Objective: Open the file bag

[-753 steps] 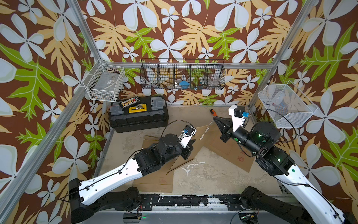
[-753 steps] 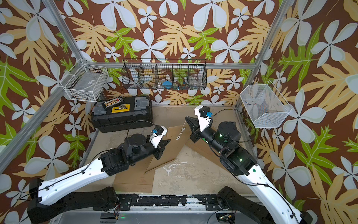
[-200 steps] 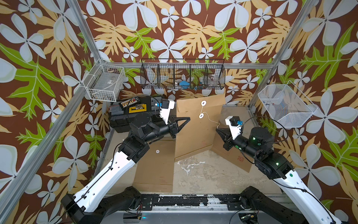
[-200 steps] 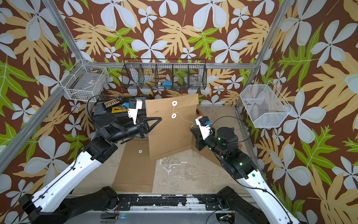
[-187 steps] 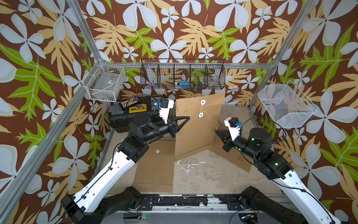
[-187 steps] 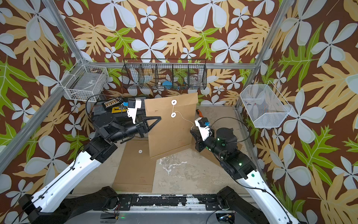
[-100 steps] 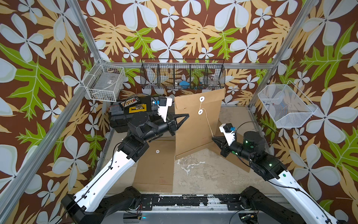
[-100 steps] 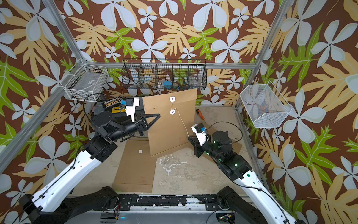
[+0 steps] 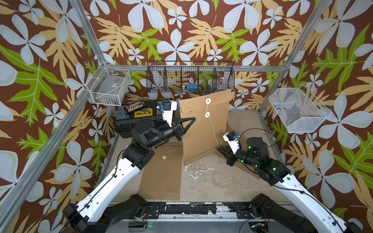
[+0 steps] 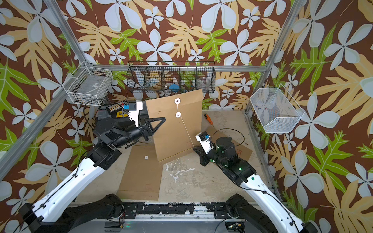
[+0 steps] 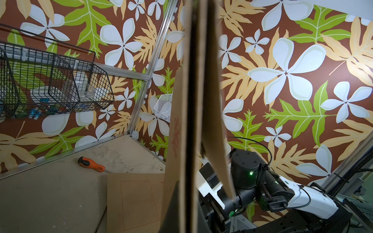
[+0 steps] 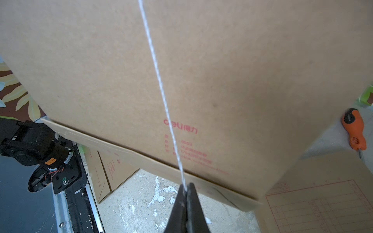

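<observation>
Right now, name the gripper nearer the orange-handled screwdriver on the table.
Right. The right gripper sits low, just in front of the screwdriver; the left gripper is raised, across the brown file bag.

Scuffed beige tabletop [image 9: 201, 181], flecked with white, and what lies on it

Black toolbox [image 9: 123, 125] at the rear left corner; one brown envelope [image 9: 161, 175] flat at front left; a second, red-printed envelope [image 10: 242, 150] flat at right; orange-handled screwdriver [image 10: 208, 119] near the back.

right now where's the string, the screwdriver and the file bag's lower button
string [image 12: 161, 90]: right wrist view, mid-length
screwdriver [image 10: 209, 119]: a top view, orange handle
lower button [image 9: 207, 115]: a top view, disc centre
</observation>
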`<move>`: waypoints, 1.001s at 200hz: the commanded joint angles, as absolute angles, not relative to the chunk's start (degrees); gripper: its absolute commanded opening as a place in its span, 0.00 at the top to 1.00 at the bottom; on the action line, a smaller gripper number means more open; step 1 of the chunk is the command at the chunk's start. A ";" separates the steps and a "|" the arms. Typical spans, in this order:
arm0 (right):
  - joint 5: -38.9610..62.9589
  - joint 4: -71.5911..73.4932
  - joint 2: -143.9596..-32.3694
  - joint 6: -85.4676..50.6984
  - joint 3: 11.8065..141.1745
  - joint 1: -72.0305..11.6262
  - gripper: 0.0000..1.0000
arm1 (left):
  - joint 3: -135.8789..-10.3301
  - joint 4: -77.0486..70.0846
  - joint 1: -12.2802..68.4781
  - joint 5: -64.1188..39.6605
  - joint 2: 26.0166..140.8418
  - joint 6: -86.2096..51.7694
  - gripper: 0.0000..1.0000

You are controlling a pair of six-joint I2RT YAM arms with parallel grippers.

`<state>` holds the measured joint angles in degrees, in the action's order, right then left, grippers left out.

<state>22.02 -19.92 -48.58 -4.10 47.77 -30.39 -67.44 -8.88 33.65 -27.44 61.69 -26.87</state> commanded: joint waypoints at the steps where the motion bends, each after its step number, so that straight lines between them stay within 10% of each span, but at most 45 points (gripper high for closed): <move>1: 23.27 -18.54 -48.95 -3.88 47.55 -30.43 1.00 | -67.29 -12.33 33.49 -26.94 61.50 -27.24 1.00; 200: 29.23 -8.54 -53.11 -11.85 51.53 -33.57 1.00 | -61.02 -12.78 33.53 -8.00 58.21 -25.50 1.00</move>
<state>27.46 -15.33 -53.04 -6.72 51.37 -33.45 -62.61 -9.56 33.52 -15.55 58.94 -26.17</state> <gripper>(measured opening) 0.048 0.061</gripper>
